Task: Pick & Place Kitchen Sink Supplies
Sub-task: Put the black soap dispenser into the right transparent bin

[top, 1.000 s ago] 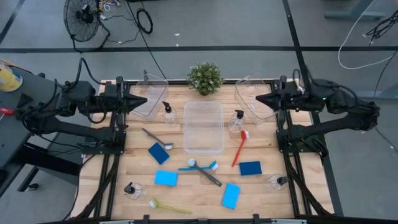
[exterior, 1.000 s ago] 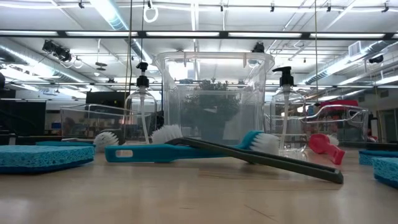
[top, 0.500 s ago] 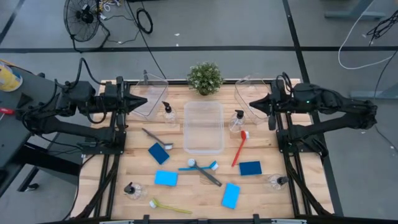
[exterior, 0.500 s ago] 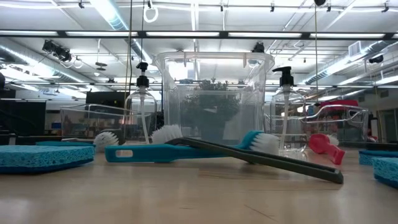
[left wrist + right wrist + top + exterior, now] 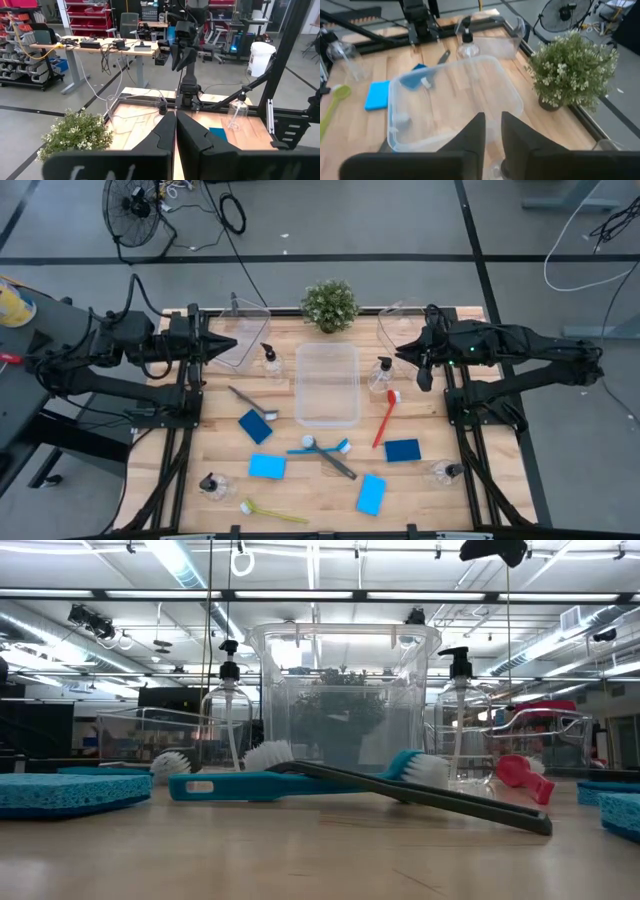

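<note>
The worktop [image 5: 310,480] is pale wood with visible grain and a matt finish. The middle bin [image 5: 327,385] is clear, glossy plastic, as are the small bottles [image 5: 268,361], which have black plastic pump tops. The blue sponges [image 5: 267,467] look porous and rough, with a matt surface. The red brush [image 5: 385,418] has a smooth plastic handle and white bristles. The right hand [image 5: 401,350] has dark matt fingers [image 5: 472,132].

The wooden counter [image 5: 300,500] carries clear bins [image 5: 327,384], a potted plant [image 5: 329,304], blue sponges [image 5: 267,467], brushes [image 5: 385,419] and pump bottles [image 5: 270,362].
</note>
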`<action>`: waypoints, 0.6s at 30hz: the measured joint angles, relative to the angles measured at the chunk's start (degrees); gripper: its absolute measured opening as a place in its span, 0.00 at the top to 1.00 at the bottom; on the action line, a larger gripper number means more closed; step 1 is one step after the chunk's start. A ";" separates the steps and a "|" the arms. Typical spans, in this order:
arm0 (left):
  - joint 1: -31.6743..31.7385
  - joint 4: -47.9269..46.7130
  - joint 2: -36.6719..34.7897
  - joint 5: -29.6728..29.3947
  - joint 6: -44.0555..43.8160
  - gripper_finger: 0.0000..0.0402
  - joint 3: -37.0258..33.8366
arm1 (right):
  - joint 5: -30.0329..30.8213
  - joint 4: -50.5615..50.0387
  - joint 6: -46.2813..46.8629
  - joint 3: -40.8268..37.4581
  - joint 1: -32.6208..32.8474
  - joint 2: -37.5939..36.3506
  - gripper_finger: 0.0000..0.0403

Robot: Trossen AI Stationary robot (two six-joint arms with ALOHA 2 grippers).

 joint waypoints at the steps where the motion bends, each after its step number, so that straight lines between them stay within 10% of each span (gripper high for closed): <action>1: 0.00 -0.19 0.00 0.00 0.00 0.96 0.00 | 0.00 -0.44 0.00 0.00 0.00 0.21 0.81; 18: 0.00 -0.36 0.00 0.00 0.00 0.96 0.00 | 0.46 -6.94 3.43 0.00 -0.04 5.35 0.50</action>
